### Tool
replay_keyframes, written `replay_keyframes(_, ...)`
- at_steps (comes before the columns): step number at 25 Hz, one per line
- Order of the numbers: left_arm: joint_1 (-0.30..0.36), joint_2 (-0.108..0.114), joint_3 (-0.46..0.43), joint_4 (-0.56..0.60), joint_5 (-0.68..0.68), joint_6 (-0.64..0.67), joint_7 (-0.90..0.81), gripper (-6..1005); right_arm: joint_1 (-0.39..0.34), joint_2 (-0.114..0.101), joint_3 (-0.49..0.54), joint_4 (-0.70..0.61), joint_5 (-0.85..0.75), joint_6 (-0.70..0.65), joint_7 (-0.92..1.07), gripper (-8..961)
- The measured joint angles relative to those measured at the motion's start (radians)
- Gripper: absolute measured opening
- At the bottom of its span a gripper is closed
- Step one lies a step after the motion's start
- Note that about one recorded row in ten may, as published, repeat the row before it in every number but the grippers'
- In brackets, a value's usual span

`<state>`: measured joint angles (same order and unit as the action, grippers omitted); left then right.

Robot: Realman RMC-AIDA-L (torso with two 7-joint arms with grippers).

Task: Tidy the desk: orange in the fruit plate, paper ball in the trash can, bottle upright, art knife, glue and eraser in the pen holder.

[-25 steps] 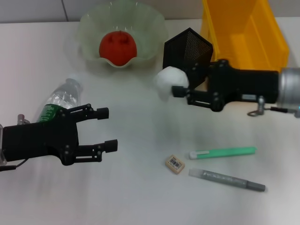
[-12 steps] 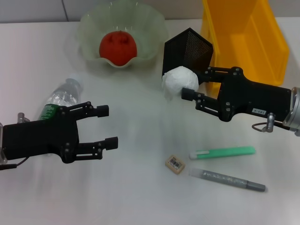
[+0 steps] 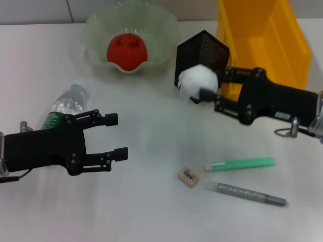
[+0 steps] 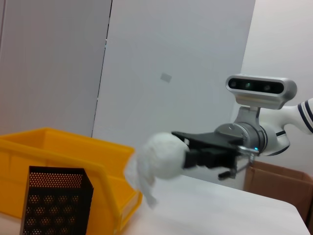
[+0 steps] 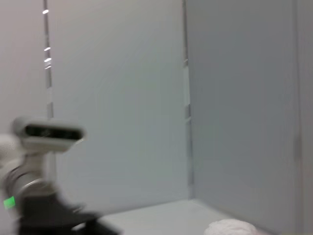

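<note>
My right gripper [image 3: 208, 85] is shut on the white paper ball [image 3: 197, 79] and holds it in the air just in front of the black mesh pen holder [image 3: 203, 50]. The left wrist view also shows the paper ball [image 4: 164, 156]. The yellow trash can [image 3: 262, 35] stands behind and right of the holder. The orange [image 3: 126, 50] lies in the pale-green fruit plate [image 3: 166, 30]. The bottle [image 3: 64, 107] lies on its side at the left, partly under my open left gripper [image 3: 117, 136]. On the table at the front right lie the eraser [image 3: 188, 176], the green art knife [image 3: 240, 164] and the grey glue [image 3: 245, 193].
The white tabletop [image 3: 151, 212] runs across the whole front. A cardboard box [image 4: 276, 188] stands beyond the table's edge in the left wrist view.
My right gripper has carried the paper ball to the right and a little farther back, toward the pen holder and trash can. The left arm has stayed put.
</note>
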<state>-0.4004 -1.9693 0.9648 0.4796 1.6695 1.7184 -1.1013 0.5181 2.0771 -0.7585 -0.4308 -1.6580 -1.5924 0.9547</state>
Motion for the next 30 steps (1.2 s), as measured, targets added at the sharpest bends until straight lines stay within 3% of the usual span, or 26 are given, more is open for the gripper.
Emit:
replay_keyframes(6,-0.001,-0.001,0.0,0.0,0.0,0.0,0.0,833,-0.002,0.002,0.142,0.004,0.0,0.054,-0.001,444)
replay_keyframes(12,-0.002,-0.004,0.0,0.001,0.0,0.0,0.0,833,0.016,0.003,0.271,0.005,0.003,0.196,0.006,444)
replay_keyframes(20,-0.003,-0.003,0.0,0.001,-0.002,0.0,0.0,833,0.049,0.003,0.293,0.005,0.026,0.342,0.032,445)
replay_keyframes(30,-0.003,-0.005,0.0,0.001,-0.002,0.002,0.0,833,0.052,0.003,0.297,0.004,0.026,0.35,0.042,446)
